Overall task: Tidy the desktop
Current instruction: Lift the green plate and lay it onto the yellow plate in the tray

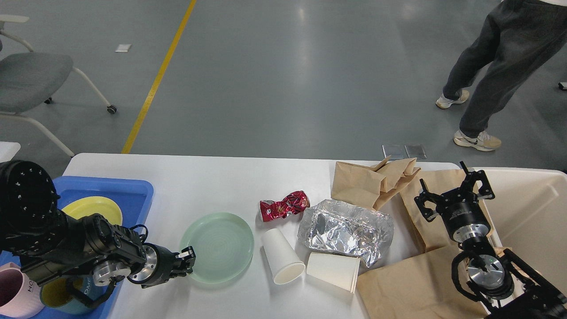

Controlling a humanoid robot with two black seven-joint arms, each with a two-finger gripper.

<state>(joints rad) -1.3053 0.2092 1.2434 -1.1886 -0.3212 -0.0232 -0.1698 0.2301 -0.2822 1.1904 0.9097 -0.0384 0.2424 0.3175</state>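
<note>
My left fingers [189, 259], lower left, touch the green plate's [218, 246] rim on the worktop [212, 181]; grip unclear. Right fingers [454, 191] spread, empty, at right.

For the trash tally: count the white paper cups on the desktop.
2. One paper cup lies on the desktop right of the green plate; the other cup lies below the crumpled foil. More could be hidden under foil.

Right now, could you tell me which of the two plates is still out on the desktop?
The pale green plate, lying on the bare desktop by the left tool. The yellow plate sits in the blue tray.
</note>
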